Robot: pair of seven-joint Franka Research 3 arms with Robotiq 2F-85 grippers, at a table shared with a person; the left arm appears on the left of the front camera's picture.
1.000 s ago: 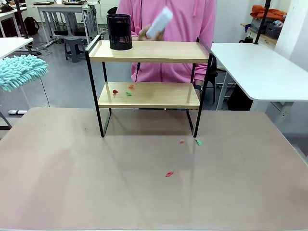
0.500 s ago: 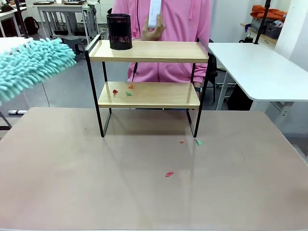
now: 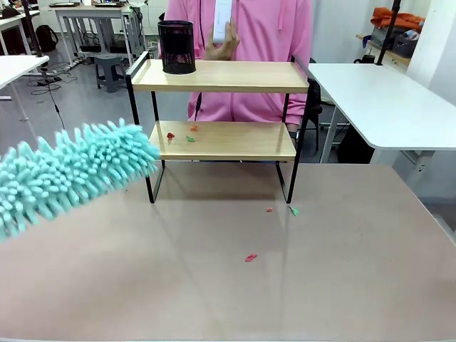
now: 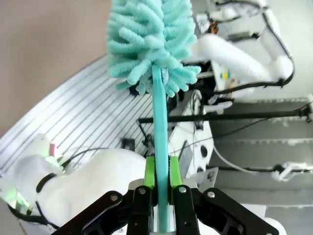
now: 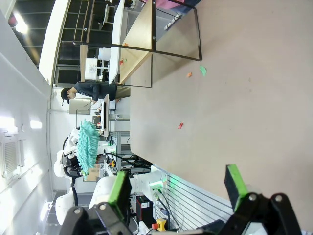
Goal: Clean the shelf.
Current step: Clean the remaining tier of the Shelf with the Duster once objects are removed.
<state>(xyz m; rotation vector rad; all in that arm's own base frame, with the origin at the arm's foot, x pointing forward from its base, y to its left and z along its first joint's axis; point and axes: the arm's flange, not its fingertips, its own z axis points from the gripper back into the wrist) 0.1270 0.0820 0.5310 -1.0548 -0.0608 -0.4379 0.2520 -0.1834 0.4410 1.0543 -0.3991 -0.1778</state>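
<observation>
The shelf (image 3: 221,75) stands at the table's far middle, two light wood boards in a black frame. Small red, orange and green scraps (image 3: 190,138) lie at the left of its lower board. A fluffy teal duster (image 3: 71,174) reaches in from the left, its tip close to the shelf's left front leg at lower-board height. My left gripper (image 4: 160,164) is shut on the duster's teal handle (image 4: 159,127). My right gripper (image 5: 177,186) hangs open with nothing in it, high above the table's near side, where the shelf (image 5: 142,34) shows far off.
A black mesh cup (image 3: 176,46) sits at the left of the top board. Behind the shelf a person in pink holds a white object (image 3: 222,20) upright. Loose scraps (image 3: 250,257) lie on the table in front. A white table (image 3: 385,100) stands at right.
The duster has swung down and to the right, from high at the left edge to the shelf's lower left. The person has raised the white object upright.
</observation>
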